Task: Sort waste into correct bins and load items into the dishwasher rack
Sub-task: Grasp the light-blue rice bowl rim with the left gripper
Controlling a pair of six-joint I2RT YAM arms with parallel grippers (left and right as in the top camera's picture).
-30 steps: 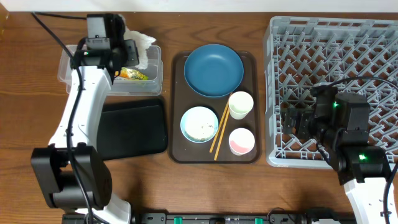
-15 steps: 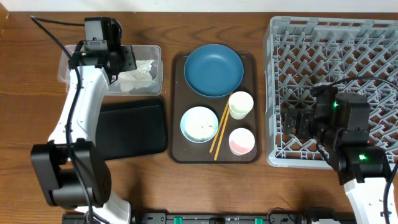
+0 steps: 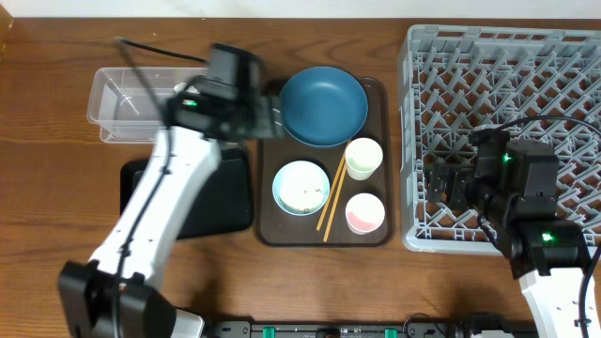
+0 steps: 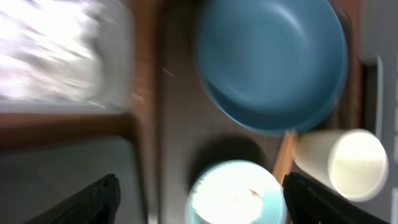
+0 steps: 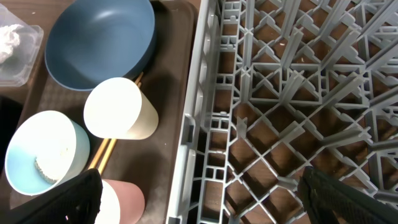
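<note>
My left gripper (image 3: 268,120) is open and empty, blurred with motion, above the left edge of the brown serving tray (image 3: 268,230). Between its fingers the left wrist view shows the pale blue bowl (image 4: 236,193), holding rice-like scraps (image 5: 43,167). Beyond it lie the dark blue plate (image 3: 322,105), a white cup (image 3: 363,158), a pink-inside cup (image 3: 365,213) and chopsticks (image 3: 332,195). Crumpled white tissue (image 4: 50,56) lies in the clear tub (image 3: 131,103). The black tray (image 3: 230,197) is partly under my left arm. My right gripper (image 5: 199,199) hangs open over the left edge of the grey rack (image 3: 502,56).
The brown serving tray lies between the two bins on the left and the rack on the right. My left arm crosses over the black tray and the tub's right end. Bare wooden table (image 3: 56,188) shows at the left.
My left gripper opened and let the tissue drop into the clear tub. It then swung right, from over the tub to the brown tray's left edge. The right arm has not moved.
</note>
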